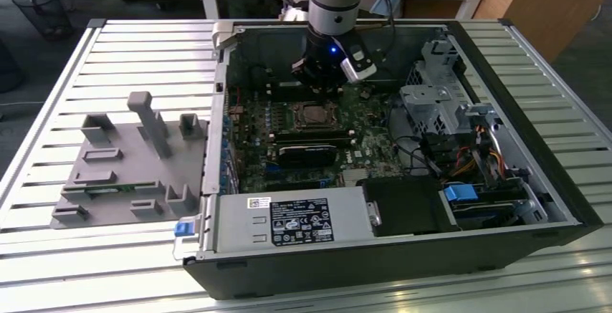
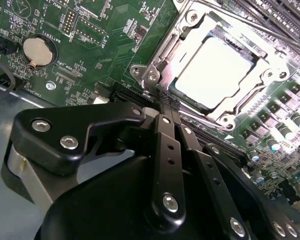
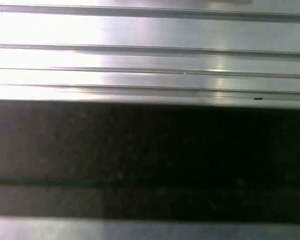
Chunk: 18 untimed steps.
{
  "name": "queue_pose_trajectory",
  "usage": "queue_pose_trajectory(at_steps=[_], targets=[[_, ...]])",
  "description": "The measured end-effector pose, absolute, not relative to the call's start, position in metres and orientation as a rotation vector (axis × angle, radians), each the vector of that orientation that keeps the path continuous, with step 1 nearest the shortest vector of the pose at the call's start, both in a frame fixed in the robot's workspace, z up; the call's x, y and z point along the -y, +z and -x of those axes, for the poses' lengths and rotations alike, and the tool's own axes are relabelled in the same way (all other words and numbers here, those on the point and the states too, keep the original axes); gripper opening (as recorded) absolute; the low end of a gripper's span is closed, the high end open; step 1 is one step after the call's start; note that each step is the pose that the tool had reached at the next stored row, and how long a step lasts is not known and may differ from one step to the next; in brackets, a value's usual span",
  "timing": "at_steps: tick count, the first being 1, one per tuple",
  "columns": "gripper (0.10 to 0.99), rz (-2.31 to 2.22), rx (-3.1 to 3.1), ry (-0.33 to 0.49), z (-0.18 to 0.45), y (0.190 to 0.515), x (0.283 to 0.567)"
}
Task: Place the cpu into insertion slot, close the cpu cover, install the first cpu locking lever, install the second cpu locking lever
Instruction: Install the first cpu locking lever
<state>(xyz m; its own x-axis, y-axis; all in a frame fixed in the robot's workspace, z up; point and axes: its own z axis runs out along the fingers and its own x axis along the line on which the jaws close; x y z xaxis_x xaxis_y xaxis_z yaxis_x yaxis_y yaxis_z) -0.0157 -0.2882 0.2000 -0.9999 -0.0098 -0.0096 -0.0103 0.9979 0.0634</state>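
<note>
Sitting on slatted table (image 1: 57, 76), grey fixture block (image 1: 125, 162) at exterior view's left; open computer case (image 1: 535, 134) right of it. Gripper (image 2: 166, 102) hovers at socket edge, jaws pressed together, empty. Cpu (image 2: 215, 72) lies in insertion slot (image 1: 311, 116), cpu cover (image 2: 200, 20) framing it.

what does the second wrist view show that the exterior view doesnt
Second wrist view alone: a coin cell on the board, the screws on the cpu cover, and the gripper with fingers together beside the socket's edge. Exterior view alone: the whole open case, the arm, the grey fixture and the slatted table. Both: the cpu seated under its cover.
</note>
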Motion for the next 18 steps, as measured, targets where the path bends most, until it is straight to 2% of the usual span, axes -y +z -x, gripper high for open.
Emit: queue_pose_trajectory(at_steps=[18], targets=[[0.122, 0.016, -3.131, 0.087, 0.0152, 0.1950, 0.2882]])
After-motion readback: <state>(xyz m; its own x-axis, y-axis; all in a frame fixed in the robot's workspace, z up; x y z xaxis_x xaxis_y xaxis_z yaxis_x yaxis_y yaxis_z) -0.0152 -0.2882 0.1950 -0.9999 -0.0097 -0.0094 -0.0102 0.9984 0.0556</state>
